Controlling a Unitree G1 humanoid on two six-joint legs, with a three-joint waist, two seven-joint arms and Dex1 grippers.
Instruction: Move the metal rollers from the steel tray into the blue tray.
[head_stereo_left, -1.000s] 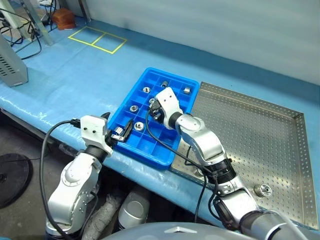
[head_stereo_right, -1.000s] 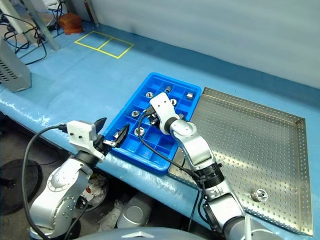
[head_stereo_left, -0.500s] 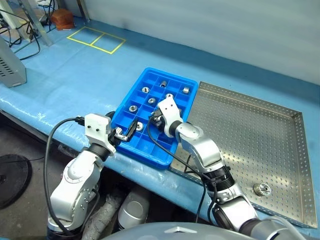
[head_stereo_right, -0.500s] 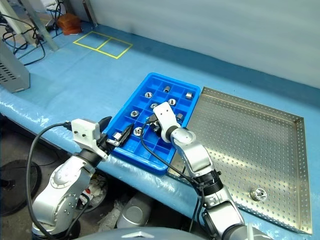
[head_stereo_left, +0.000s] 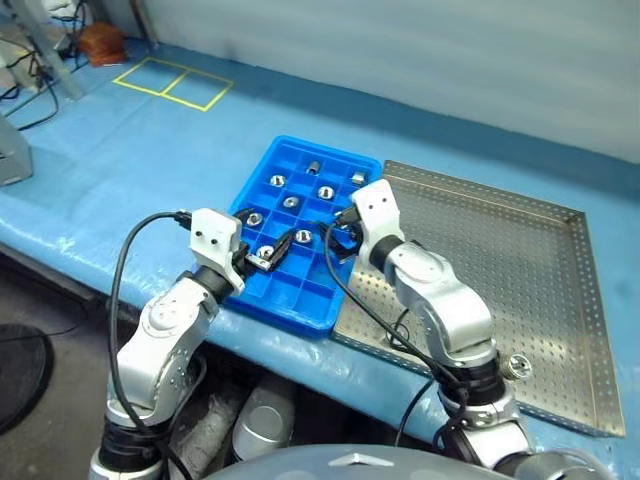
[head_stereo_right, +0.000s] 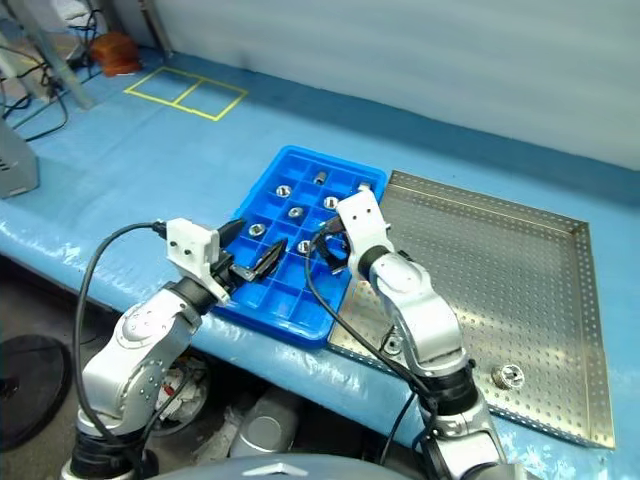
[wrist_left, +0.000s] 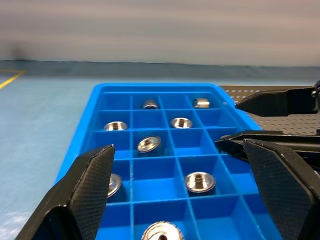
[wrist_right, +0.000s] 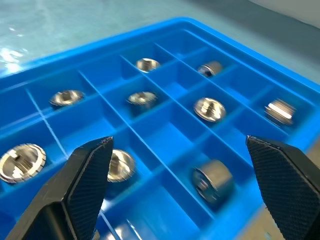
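A long bench under a pale blue sheet (head_stereo_left: 130, 150) ran before a grey wall, with yellow tape squares (head_stereo_left: 172, 82) marked at its far left end.

Nearest us, our left gripper (head_stereo_left: 273, 250) hung at the near left edge of the bright blue plastic compartment tray (head_stereo_left: 300, 297), fingers spread wide, holding nothing. Our right gripper (head_stereo_left: 335, 238) sat just beyond it, over the tray's right-hand side, fingers likewise wide apart and empty. A second ago that right gripper was closed and further left over the tray; since then it had opened fully and drawn back toward the large perforated steel tray (head_stereo_left: 520, 250). We judged a small shiny metal roller had just been dropped into a compartment.

Two rollers (head_stereo_left: 519, 366) remained on the steel tray, near its front edge, well apart from both grippers. We judged one of them the next pick.

Further in, the blue tray's cells held the delivered rollers, one per compartment.

The right wrist view showed what the head views could not: a darker roller lying on its side (wrist_right: 213, 178) in the cell just below the open fingers, likely the newest arrival, with flanged ones (wrist_right: 209, 108) upright behind it. The left wrist view caught the right gripper's black fingers (wrist_left: 280, 102) reaching in over the tray's right-hand side.
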